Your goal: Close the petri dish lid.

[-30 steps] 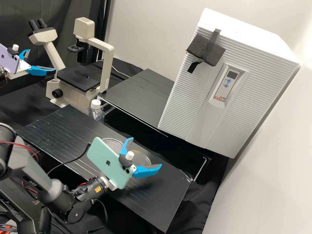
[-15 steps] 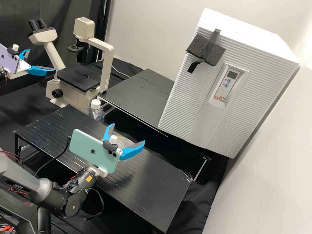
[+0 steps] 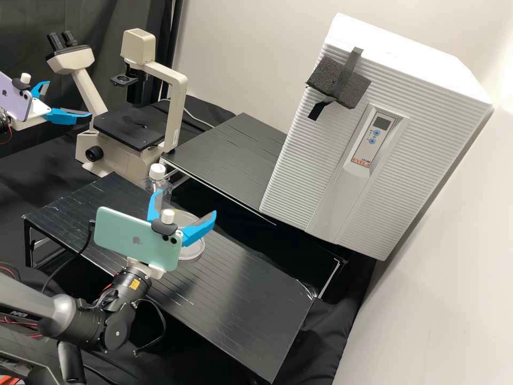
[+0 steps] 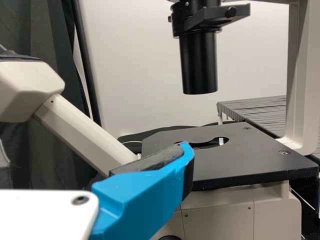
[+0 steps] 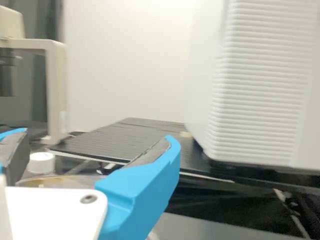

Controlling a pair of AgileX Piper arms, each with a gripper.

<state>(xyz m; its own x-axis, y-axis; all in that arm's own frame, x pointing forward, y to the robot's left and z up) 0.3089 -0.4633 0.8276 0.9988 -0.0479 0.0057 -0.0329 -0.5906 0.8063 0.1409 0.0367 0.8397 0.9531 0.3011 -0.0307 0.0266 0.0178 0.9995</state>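
Taking the clear bottle with the white screw cap (image 3: 157,179) as landmark, the right hand (image 3: 186,203) is in front of it, above the black desk (image 3: 240,299), its 2 bright blue fingers set widely apart and holding the clear, round plastic lid (image 3: 188,216) between them. The clear, round petri dish (image 3: 193,251) is on the desk, also in front of the bottle, partly hidden by that hand. The left hand (image 3: 70,98) is well apart from the bottle, to its left, 2 blue fingers spread, empty.
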